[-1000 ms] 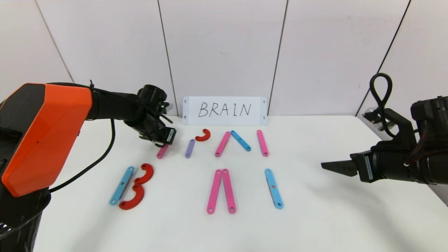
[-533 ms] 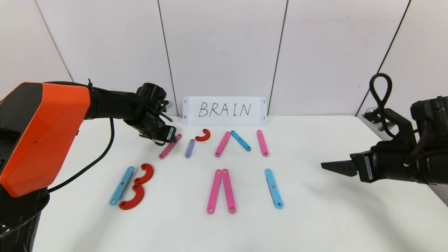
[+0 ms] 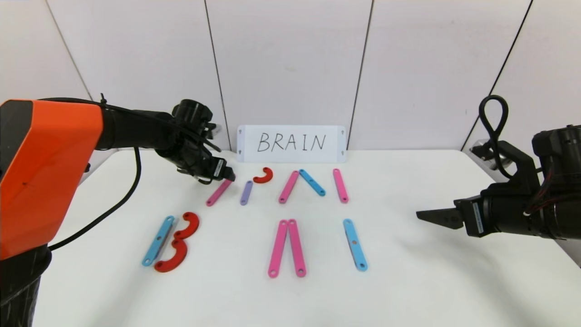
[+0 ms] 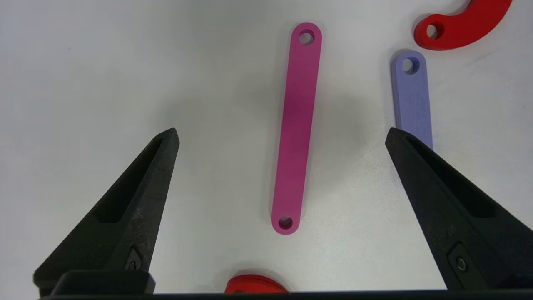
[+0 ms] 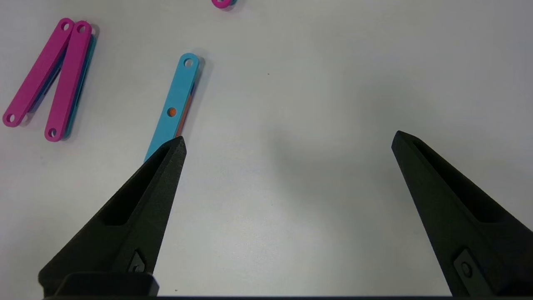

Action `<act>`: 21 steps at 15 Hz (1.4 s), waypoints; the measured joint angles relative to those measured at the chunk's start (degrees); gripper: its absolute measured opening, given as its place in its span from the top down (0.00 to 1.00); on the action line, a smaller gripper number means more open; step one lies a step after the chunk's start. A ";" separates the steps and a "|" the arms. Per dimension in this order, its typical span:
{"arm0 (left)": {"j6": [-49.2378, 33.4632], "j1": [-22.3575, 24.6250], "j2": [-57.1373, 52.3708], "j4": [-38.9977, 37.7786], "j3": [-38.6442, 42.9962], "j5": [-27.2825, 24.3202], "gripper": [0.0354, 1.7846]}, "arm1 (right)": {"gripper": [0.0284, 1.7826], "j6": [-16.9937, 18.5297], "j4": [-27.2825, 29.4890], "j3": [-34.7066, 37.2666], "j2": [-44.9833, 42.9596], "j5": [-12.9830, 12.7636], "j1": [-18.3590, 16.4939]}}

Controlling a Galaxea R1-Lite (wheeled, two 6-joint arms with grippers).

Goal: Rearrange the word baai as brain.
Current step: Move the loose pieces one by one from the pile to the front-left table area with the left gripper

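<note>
The letters lie flat on the white table point(image 3: 408, 281). In the near row a blue bar point(image 3: 158, 240) and two red curves point(image 3: 188, 225) form a B, with two pink bars point(image 3: 287, 247) and a blue bar point(image 3: 355, 244) to its right. In the far row lie a pink bar point(image 3: 219, 192), a short purple bar point(image 3: 246, 192), a red curve point(image 3: 263, 175), then pink point(image 3: 288, 186), blue point(image 3: 312, 182) and pink point(image 3: 340, 185) bars. My left gripper point(image 3: 225, 175) hovers open over the far end of the leftmost pink bar point(image 4: 296, 125), empty. My right gripper point(image 3: 426, 215) is open and empty at the right.
A white card handwritten BRAIN point(image 3: 291, 143) stands against the back wall. In the left wrist view the purple bar point(image 4: 411, 98) and red curve point(image 4: 462, 23) lie just beside the pink bar. The right wrist view shows the near blue bar point(image 5: 173, 104) by one finger.
My left arm has lifted a little and opened its gripper over the leftmost pink bar, which stays on the table. The right arm has not moved.
</note>
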 joint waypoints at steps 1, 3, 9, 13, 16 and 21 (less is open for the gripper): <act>-0.13 -0.17 -0.93 0.37 0.71 0.15 0.03 | 0.03 -0.02 0.00 0.00 0.00 0.00 0.02; -0.29 -0.34 -3.11 0.52 2.61 0.28 0.03 | 0.03 0.00 0.00 0.00 0.00 0.00 0.05; -0.71 -0.41 -11.65 -0.33 11.72 0.15 0.03 | 0.03 -0.02 0.00 0.00 0.00 0.02 0.09; -0.68 -0.37 -15.82 -0.38 15.18 0.20 0.03 | 0.03 -0.22 -0.04 0.28 0.06 0.05 0.11; -0.41 -0.39 -17.60 -0.22 17.20 0.21 0.03 | 0.03 -0.20 -0.06 0.35 0.09 0.00 0.16; -0.22 -0.39 -17.88 -0.94 17.31 0.28 0.03 | 0.03 -0.16 -0.09 0.38 0.09 0.00 0.16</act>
